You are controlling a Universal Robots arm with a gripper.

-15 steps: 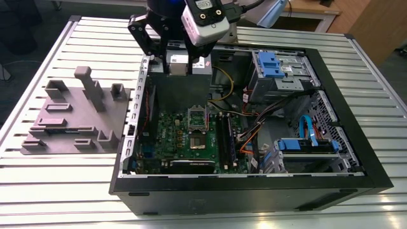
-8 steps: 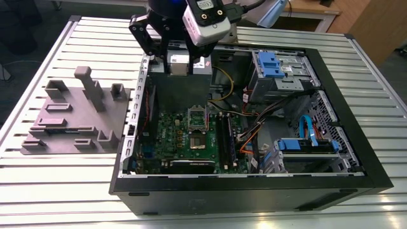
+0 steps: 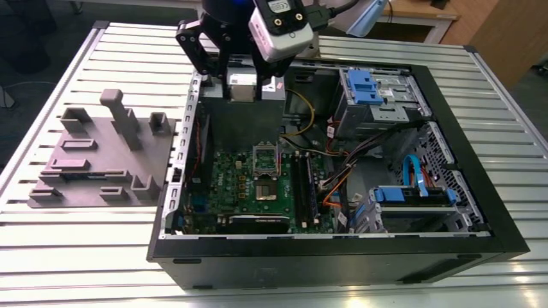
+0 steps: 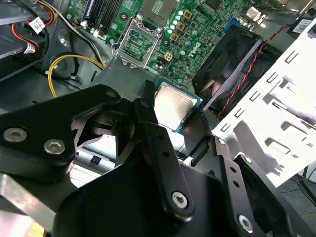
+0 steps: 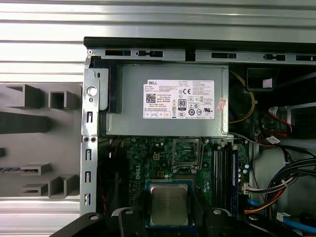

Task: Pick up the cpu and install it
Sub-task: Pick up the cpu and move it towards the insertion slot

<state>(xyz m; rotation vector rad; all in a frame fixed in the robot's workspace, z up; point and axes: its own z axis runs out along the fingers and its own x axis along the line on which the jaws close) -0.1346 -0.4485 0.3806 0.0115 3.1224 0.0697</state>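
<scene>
The gripper (image 4: 174,111) looms black in the second wrist view, jaws narrowed onto opposite edges of the flat cpu (image 4: 173,104), the empty socket (image 4: 140,42) beyond. In the first wrist view the cpu (image 5: 169,205) rides level, apart from the socket (image 5: 187,155). In the exterior view the gripper (image 3: 243,86) hangs high over the computer case (image 3: 342,256).

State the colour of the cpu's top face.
Shiny silver; the cpu shows best in the second wrist view.
</scene>
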